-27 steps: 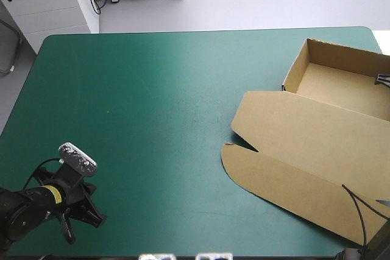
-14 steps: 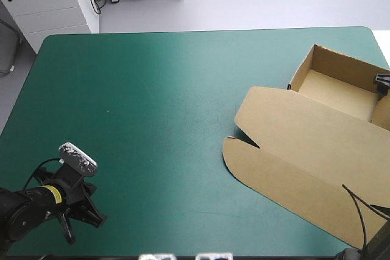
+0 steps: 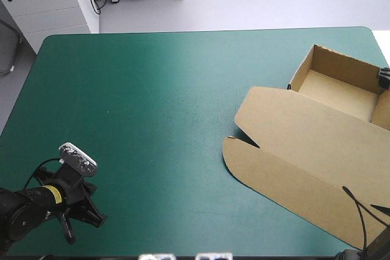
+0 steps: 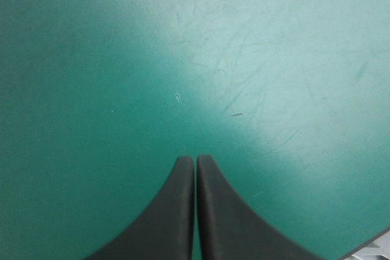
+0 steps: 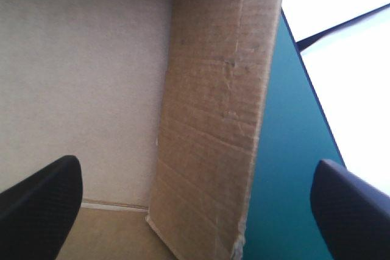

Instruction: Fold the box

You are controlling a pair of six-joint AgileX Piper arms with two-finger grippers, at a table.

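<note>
High view puts the box (image 3: 317, 144) at the right of the frame. Its tray (image 3: 338, 80) stands in the upper right with walls raised, and the lid (image 3: 304, 156) lies flat on the teal-green cover (image 3: 152, 101), running toward the lower right corner. The left gripper (image 3: 82, 223) sits in the lower left, well apart from the box. In its wrist view its black fingers (image 4: 177, 211) are pressed together into one point over bare cover.

The right gripper (image 5: 195, 175) is spread wide. One finger is over the tray's floor and the other is outside, over the cover, with a raised side wall (image 5: 213, 120) standing between them.

We judge the step in hand to be setting this wall. To do it well, we would keep the wall centred between the fingers and come down squarely over its upper edge. We would then pinch gently, so the board bends at its crease rather than buckling. Nothing braces the tray, so any sideways push could slide the box toward the table's right edge, and slow, vertical moves suit best.
</note>
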